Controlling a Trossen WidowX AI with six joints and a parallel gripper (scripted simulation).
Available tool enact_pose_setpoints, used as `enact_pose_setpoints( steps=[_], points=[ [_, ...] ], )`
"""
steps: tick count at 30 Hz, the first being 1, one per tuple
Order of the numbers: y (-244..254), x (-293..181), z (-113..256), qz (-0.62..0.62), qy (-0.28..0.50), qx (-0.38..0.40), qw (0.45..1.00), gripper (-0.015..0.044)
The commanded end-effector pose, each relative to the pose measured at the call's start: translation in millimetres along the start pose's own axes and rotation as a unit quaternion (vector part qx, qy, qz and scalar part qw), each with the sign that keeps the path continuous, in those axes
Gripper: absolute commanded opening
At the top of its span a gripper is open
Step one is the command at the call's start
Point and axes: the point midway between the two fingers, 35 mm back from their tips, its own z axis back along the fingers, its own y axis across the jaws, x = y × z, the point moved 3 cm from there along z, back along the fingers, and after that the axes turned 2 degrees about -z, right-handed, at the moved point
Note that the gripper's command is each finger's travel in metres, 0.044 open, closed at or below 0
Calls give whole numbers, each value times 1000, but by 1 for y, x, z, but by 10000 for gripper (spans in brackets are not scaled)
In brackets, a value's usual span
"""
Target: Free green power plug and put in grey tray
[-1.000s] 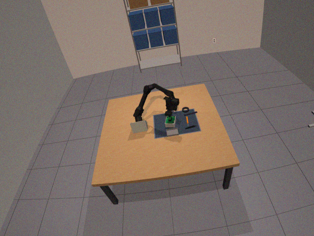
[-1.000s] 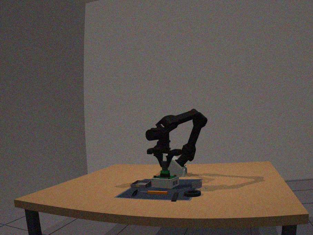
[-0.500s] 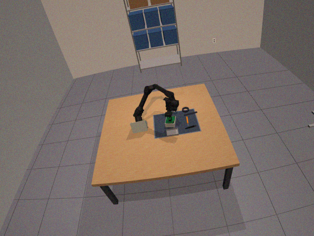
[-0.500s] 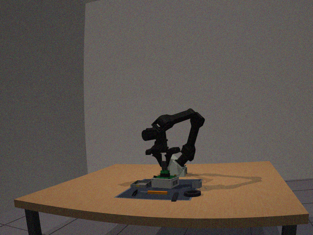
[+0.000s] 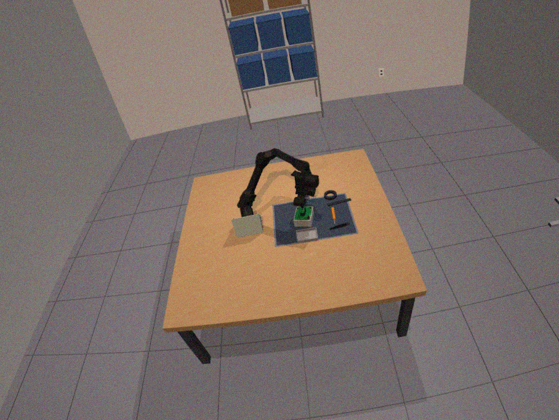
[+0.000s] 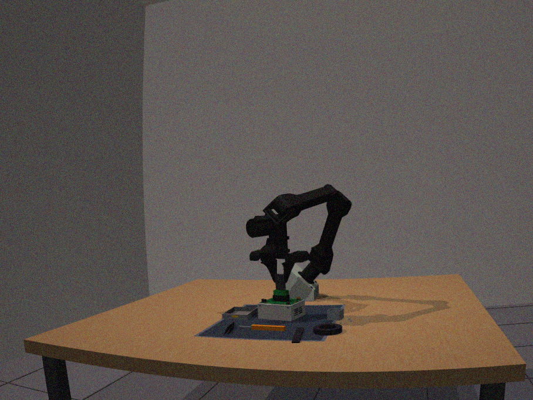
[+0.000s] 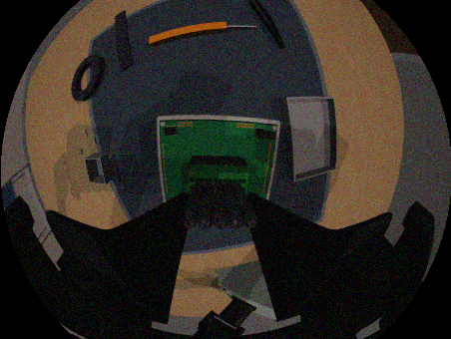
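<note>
We have our gripper [image 5: 302,208] [image 6: 280,287] [image 7: 218,200] pointing down over the circuit board [image 5: 308,210] [image 6: 296,301] [image 7: 200,141], its jaws clamped on the green power plug [image 6: 280,292] [image 7: 220,171]. The plug sits at the socket on the board; we cannot tell how far it is seated. The board tops a pale box [image 5: 302,223] [image 6: 275,311] [image 7: 218,118], which stands on a dark blue mat [image 5: 284,226] [image 6: 258,335] [image 7: 145,60]. Near the box, on the mat, lies the grey tray [image 5: 306,234] [image 6: 239,314] [image 7: 311,135], the plug outside it. On the box's other side stands a small grey open container [image 6: 335,313] [image 7: 98,169]. Farther out we see an orange-handled screwdriver [image 5: 333,213] [image 6: 267,327] [image 7: 188,32] between black tweezers [image 5: 339,226] [image 6: 229,328] [image 7: 269,24] and a dark bar [image 5: 338,202] [image 6: 297,335] [image 7: 124,41]. Beside the bar lies a black ring [image 5: 325,197] [image 6: 328,332] [image 7: 77,86]. Our arm [image 5: 255,178] [image 6: 330,228] arches back to its base on the wooden table [image 5: 289,280] [image 6: 387,348] [image 7: 361,75].
</note>
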Motion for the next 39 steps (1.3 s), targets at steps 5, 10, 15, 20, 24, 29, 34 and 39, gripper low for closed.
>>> enact_pose_setpoints(
  steps=[5, 10, 15, 20, 24, 29, 34, 39],
  points=[
    [-22, -3, 19, -6, -17, 79, 997, 0],
    [-14, -3, 20, -7, -18, 44, 999, 0],
    [3, -4, 24, -9, -20, -29, 999, 0],
    [10, -4, 25, -9, -21, -58, 998, 0],
    [2, -4, 26, -8, -20, -25, 999, 0],
    [-15, -4, 26, -7, -18, 48, 999, 0],
    [-22, -4, 26, -7, -17, 78, 997, 0],
    [-11, -4, 28, -7, -19, 32, 999, 0]
  ],
)
